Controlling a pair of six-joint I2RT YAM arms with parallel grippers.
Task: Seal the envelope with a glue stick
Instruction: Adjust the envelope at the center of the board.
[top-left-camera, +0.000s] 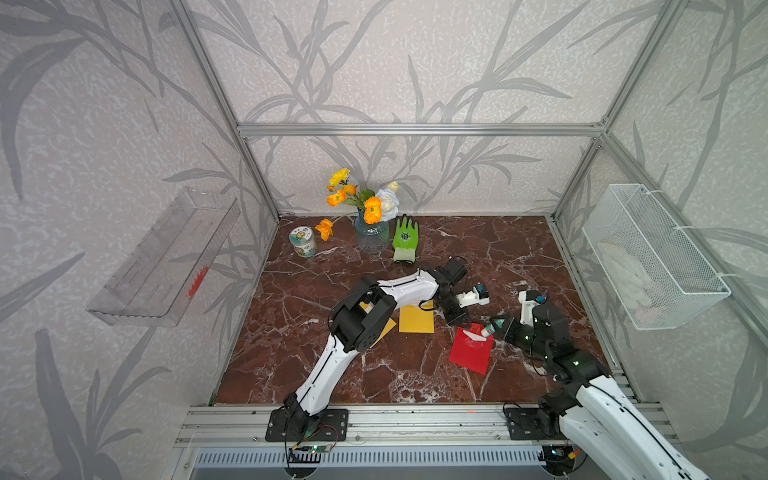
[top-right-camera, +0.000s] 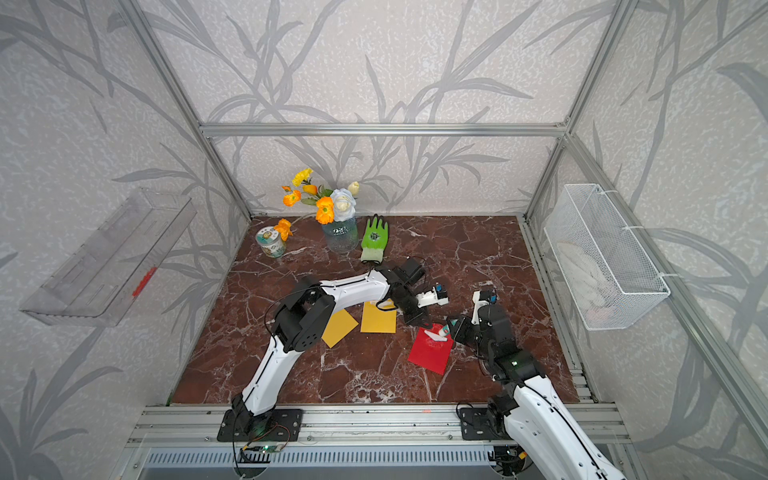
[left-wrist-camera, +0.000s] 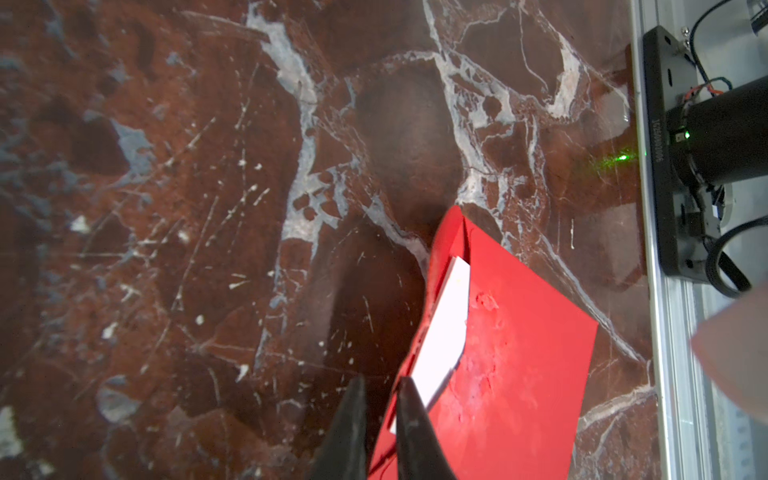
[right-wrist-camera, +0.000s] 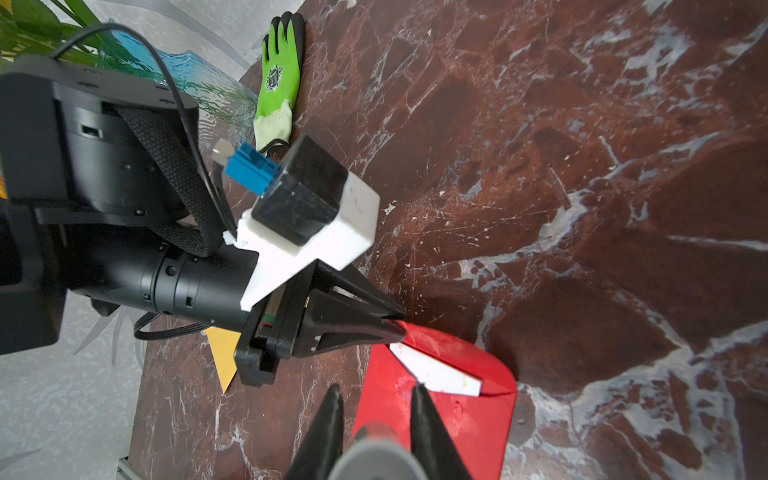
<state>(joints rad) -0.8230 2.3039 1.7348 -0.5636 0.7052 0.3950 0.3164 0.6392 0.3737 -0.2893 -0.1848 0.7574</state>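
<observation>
A red envelope (top-left-camera: 471, 353) (top-right-camera: 430, 353) lies on the marbled table right of centre. Its flap (left-wrist-camera: 446, 328) is lifted and shows a white card inside (right-wrist-camera: 436, 370). My left gripper (left-wrist-camera: 382, 384) (top-left-camera: 465, 327) is closing on the flap's edge at the envelope's far-left corner, and the red paper runs between its fingertips (right-wrist-camera: 395, 326). My right gripper (right-wrist-camera: 377, 392) (top-left-camera: 495, 327) is shut on the glue stick (top-left-camera: 489, 331) (top-right-camera: 444, 331), a small white tube with teal print. The tube's tip (right-wrist-camera: 374, 449) points at the envelope just below the flap.
Two yellow envelopes (top-left-camera: 416, 319) (top-right-camera: 340, 326) lie under the left forearm. A green glove (top-left-camera: 405, 239), a glass vase of flowers (top-left-camera: 372, 235) and a printed tin (top-left-camera: 302, 242) stand at the back. There is a wire basket (top-left-camera: 652, 257) on the right wall and a clear tray (top-left-camera: 166, 257) on the left wall.
</observation>
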